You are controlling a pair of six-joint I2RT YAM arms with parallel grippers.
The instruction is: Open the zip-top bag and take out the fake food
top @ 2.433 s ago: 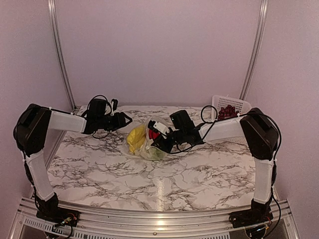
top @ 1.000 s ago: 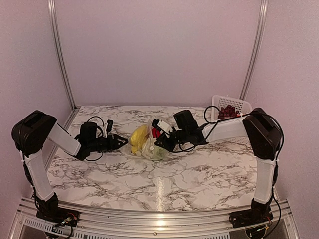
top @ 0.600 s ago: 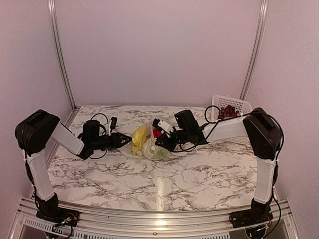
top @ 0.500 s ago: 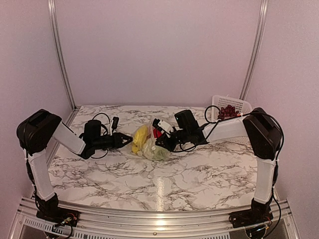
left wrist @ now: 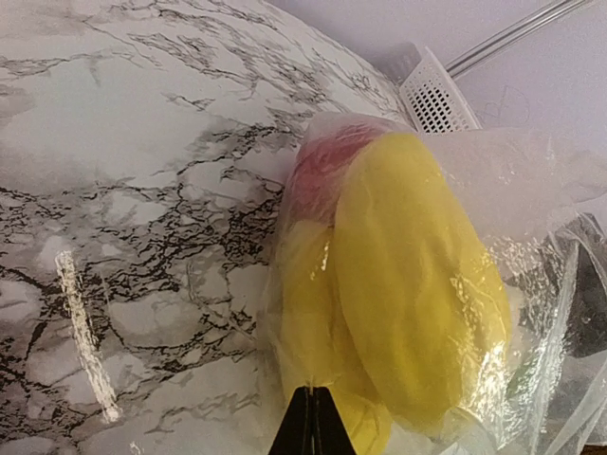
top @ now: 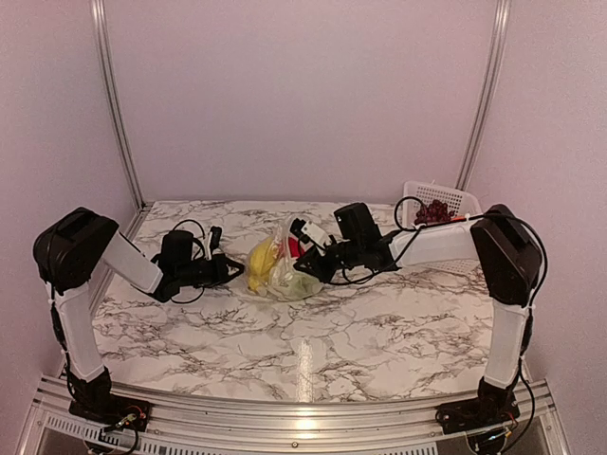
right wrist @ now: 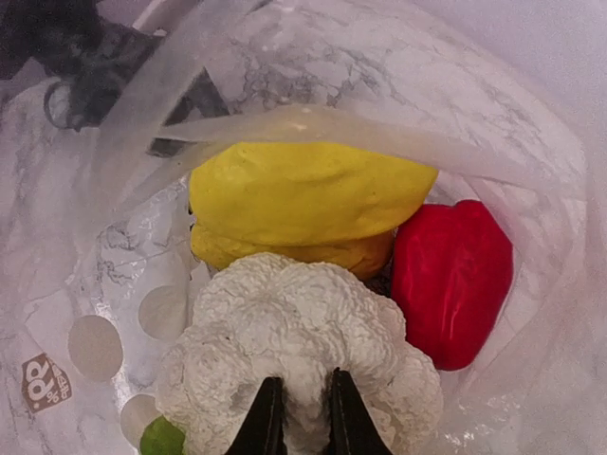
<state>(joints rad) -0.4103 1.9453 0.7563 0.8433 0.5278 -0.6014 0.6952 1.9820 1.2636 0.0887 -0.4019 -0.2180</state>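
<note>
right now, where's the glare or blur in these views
Left wrist: glare streak on the marble table, sheen on the zip-top bag over the yellow piece. Right wrist: bag film near the lens milky and blurred, cauliflower piece sharp. Top external: pale reflection on the near table.

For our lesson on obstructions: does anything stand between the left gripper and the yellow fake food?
Yes. The clear zip-top bag wraps the yellow pieces; the left gripper, shut at its side, faces plastic, not bare food.
</note>
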